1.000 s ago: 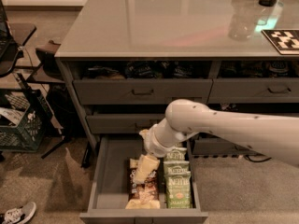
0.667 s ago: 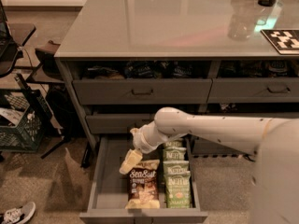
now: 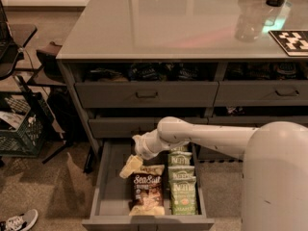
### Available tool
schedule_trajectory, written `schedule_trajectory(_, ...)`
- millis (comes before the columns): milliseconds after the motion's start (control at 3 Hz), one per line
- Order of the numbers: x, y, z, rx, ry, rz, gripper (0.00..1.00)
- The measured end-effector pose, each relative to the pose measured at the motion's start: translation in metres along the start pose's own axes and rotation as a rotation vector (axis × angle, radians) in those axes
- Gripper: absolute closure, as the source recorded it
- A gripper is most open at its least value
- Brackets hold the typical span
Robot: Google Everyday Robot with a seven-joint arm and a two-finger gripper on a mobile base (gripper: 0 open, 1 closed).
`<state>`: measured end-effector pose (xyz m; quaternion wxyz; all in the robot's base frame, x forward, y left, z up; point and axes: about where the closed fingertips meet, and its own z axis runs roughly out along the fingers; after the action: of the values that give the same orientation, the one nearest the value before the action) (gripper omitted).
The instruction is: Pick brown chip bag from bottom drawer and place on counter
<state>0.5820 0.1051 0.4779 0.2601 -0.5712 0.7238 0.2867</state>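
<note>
brown chip bag lies crinkly inside the bottom drawer; glossy grey-green counter above it, carpet beside it. my gripper is over the drawer, at the bag's edge; i cannot tell its grip.

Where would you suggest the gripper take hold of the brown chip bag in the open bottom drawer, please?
Probably the tan end nearest the gripper, pinched from above: the brown chip bag lies flat, label up, in the bottom drawer, and green-and-white bags crowd one long edge. The gripper is over the drawer's bare floor beside that end.
</note>
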Motion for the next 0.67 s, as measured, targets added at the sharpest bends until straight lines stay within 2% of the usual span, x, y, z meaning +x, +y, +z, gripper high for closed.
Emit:
schedule_trajectory(333,0.014,-0.008,0.01,0.062,0.028,0.005,0.0)
schedule_trajectory(667,0.067,-0.021,0.043,0.148,0.097,-0.026,0.0)
